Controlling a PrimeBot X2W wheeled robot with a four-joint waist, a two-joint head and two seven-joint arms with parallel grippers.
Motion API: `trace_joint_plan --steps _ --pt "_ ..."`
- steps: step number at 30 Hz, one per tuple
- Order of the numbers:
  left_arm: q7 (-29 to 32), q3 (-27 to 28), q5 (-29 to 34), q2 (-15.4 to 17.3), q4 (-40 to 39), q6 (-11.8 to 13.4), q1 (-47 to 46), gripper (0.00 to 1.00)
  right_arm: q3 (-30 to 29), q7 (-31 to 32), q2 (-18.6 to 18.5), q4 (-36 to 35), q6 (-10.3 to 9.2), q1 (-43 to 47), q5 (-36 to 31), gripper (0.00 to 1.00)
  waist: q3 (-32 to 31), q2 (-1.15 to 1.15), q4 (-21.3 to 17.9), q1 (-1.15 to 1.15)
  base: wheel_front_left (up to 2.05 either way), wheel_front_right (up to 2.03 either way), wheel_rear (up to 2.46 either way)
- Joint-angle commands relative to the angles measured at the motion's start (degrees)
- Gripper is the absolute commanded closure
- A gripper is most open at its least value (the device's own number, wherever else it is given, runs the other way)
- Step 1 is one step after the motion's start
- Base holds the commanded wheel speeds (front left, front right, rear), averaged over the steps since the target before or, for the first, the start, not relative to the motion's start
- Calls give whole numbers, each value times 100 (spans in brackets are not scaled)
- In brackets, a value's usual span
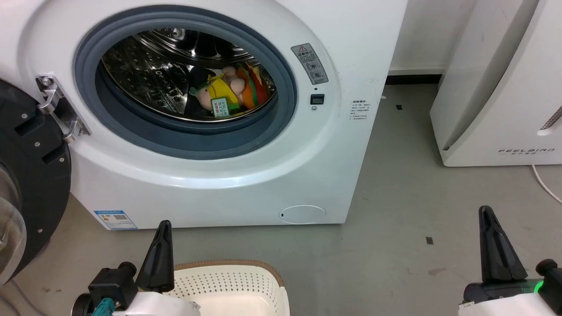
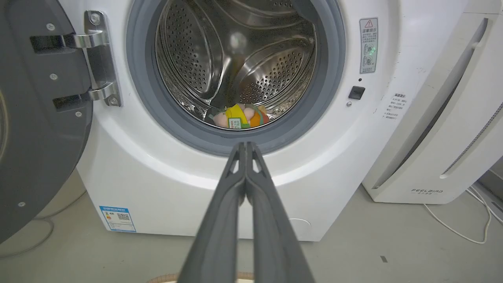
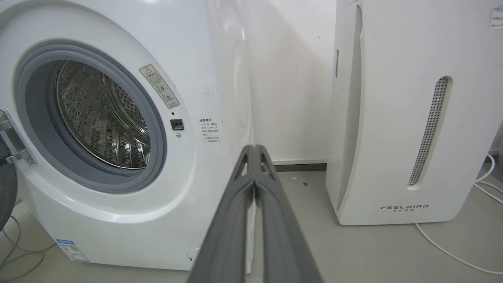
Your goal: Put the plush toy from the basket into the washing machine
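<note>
- You see one toy (image 1: 228, 94); it lies in the one washer (image 1: 210, 180).
- One basket (image 1: 228, 281) stands near the washer.
- Two grippers: left gripper (image 2: 245, 143) and right gripper (image 3: 254, 146), jaws pressed together.

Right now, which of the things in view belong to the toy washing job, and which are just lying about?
Job: plush toy, lying inside the washing machine; basket; left pincer and right pincer, both shut and holding nothing.
Lying about: white slanted appliance; white cable.
</note>
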Motion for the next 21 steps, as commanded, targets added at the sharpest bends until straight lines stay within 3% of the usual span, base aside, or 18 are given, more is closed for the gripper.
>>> trace_joint_plan --steps 1,21 --pt "31 28 85 -11 -23 -16 -36 100 22 37 0 35 -1 -62 -24 100 -7 0 2 0 0 0 0" --pt "265 112 365 -79 -54 -37 -73 100 103 271 0 143 -1 -141 -193 100 -91 0 20 0 0 0 0"
